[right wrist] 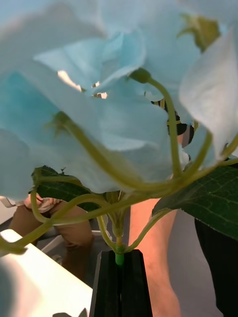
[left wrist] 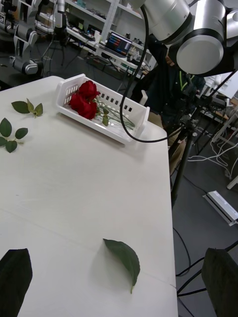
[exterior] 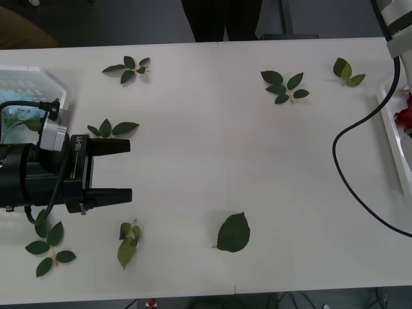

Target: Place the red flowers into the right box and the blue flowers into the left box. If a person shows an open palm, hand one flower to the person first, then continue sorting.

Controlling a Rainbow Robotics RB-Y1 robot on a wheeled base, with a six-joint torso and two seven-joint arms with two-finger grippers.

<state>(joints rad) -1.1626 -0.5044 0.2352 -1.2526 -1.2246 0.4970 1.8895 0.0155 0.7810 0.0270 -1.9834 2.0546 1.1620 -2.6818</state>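
Note:
A pale blue flower point(right wrist: 104, 99) looms close in the right wrist view. My right gripper point(right wrist: 119, 261) is shut on its green stem and holds it up in the air beside the table. The right arm point(exterior: 398, 26) is at the far right corner. The right box point(left wrist: 133, 113) holds red flowers point(left wrist: 83, 98); its rim point(exterior: 390, 122) and one red bloom point(exterior: 405, 117) are at the right edge. The left box point(exterior: 56, 78) at the far left holds a blue flower point(exterior: 16, 109). My left gripper point(exterior: 130, 171) hovers open beside it, with nothing between its fingers point(left wrist: 15, 277).
Loose green leaf sprigs point(exterior: 129, 68) point(exterior: 283, 86) point(exterior: 233, 233) lie scattered on the white table point(exterior: 206, 141). A black cable point(exterior: 351, 167) loops over the right side. A person's dark legs point(exterior: 219, 19) stand beyond the far edge.

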